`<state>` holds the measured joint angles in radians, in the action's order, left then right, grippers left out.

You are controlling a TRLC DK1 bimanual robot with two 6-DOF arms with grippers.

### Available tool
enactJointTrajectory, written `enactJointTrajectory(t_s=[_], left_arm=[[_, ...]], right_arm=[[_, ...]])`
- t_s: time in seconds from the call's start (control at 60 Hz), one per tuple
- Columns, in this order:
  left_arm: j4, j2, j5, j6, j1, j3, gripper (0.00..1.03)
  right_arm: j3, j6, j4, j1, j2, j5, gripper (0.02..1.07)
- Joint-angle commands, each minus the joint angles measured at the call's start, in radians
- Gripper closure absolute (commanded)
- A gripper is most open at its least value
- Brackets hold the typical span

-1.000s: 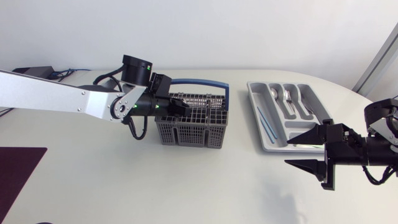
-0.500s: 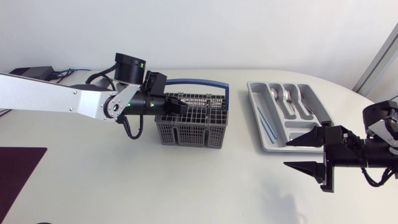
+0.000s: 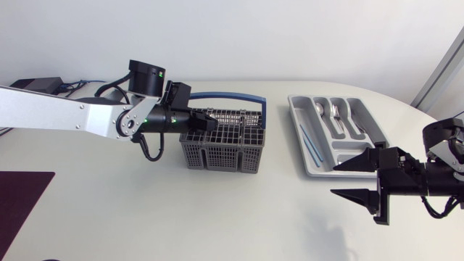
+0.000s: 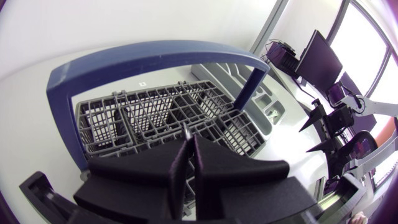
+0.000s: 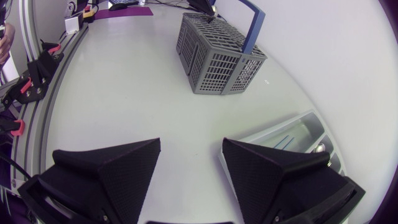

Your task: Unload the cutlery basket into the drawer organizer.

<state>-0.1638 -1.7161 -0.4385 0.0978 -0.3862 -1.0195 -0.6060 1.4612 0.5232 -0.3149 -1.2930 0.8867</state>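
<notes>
The grey cutlery basket [image 3: 221, 145] with a blue arched handle [image 3: 232, 95] stands mid-table. My left gripper [image 3: 210, 121] hangs over the basket's left compartments. In the left wrist view this gripper [image 4: 189, 138] is shut, and a thin silver cutlery tip [image 4: 186, 132] sticks out between its fingertips above the basket grid [image 4: 143, 112]. The grey drawer organizer [image 3: 297, 116] lies to the right and holds a spoon, forks and a knife. My right gripper [image 3: 336, 180] stands open and empty just in front of the organizer, and its fingers [image 5: 191, 143] point towards the basket [image 5: 217, 53].
A dark purple mat [image 3: 22, 203] lies at the table's front left corner. Bare white tabletop [image 3: 283, 167] runs between basket and organizer. The organizer's near corner [image 5: 292, 134] sits beside my right gripper's fingers.
My left gripper has closed the last bit over the basket, and its wrist has swung slightly left. The right arm has stayed where it was.
</notes>
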Motion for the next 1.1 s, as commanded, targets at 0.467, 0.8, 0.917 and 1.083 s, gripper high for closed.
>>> enactJointTrajectory(t_s=[0.467,0.8,0.917,1.083], left_arm=[[-0.052,0.076,-0.077,0.022,-0.003,0.05,1.0],[-0.043,0.15,-0.075,0.019,-0.013,0.061,1.0],[-0.045,0.164,-0.075,0.017,-0.013,0.073,1.0],[-0.045,0.171,-0.075,0.016,-0.013,0.076,1.0]], right_arm=[[0.032,-0.013,0.001,0.011,0.02,0.005,0.34],[0.028,-0.033,0.011,0.03,0.04,0.012,0.34],[0.018,-0.104,0.012,0.071,0.057,0.041,0.34],[0.012,-0.257,-0.045,0.191,0.061,0.049,0.34]])
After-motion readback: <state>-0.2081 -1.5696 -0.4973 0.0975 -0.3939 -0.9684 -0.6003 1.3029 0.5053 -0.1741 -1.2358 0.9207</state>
